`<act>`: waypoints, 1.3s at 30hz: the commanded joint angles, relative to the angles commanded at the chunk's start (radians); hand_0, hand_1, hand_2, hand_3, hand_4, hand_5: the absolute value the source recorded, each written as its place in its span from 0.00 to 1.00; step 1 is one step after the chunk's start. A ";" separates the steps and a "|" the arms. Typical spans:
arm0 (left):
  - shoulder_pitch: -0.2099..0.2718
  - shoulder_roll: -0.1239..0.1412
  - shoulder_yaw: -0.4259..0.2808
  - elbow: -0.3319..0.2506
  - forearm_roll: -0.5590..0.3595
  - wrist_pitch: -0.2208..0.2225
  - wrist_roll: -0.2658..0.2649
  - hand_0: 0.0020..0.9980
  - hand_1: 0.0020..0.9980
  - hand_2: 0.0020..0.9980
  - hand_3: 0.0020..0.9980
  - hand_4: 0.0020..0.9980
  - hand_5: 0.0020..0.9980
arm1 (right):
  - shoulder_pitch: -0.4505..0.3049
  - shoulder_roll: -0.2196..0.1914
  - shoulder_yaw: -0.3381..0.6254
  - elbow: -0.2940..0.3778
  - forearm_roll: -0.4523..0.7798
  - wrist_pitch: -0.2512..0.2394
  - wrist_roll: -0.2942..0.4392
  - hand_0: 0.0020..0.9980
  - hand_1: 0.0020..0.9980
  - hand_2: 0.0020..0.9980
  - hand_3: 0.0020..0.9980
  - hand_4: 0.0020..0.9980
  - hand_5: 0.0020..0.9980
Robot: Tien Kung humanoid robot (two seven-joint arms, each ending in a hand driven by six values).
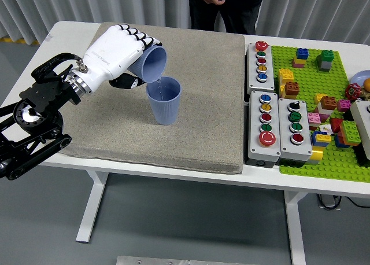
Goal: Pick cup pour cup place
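Ribbed blue cup (165, 101), tilted cup (151, 64), white hand (115, 55)

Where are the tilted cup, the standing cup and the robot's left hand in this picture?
tilted cup (154, 62), head view, on its blue side wall near the rim
standing cup (165, 110), head view, on its ribbed outer wall
left hand (111, 55), head view, on the white back of the hand

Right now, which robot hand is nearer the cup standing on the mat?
Left. The left robot hand holds a tilted cup just above and to the left of the standing cup. The right robot hand is out of view.
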 joint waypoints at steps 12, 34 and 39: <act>-0.003 0.000 0.002 -0.007 0.022 0.001 0.008 0.56 0.52 0.55 0.57 0.68 0.14 | 0.000 -0.001 0.000 0.000 -0.002 0.000 0.000 0.72 0.69 0.74 0.70 0.33 0.29; -0.007 0.006 0.011 -0.011 0.024 0.006 0.011 0.56 0.52 0.54 0.57 0.68 0.14 | -0.005 0.000 -0.001 0.000 -0.001 -0.001 -0.001 0.72 0.69 0.74 0.70 0.33 0.29; -0.002 0.002 -0.006 -0.008 -0.025 0.017 0.006 0.56 0.52 0.54 0.57 0.68 0.14 | -0.004 0.001 -0.001 0.000 0.003 -0.001 0.000 0.72 0.69 0.74 0.70 0.33 0.29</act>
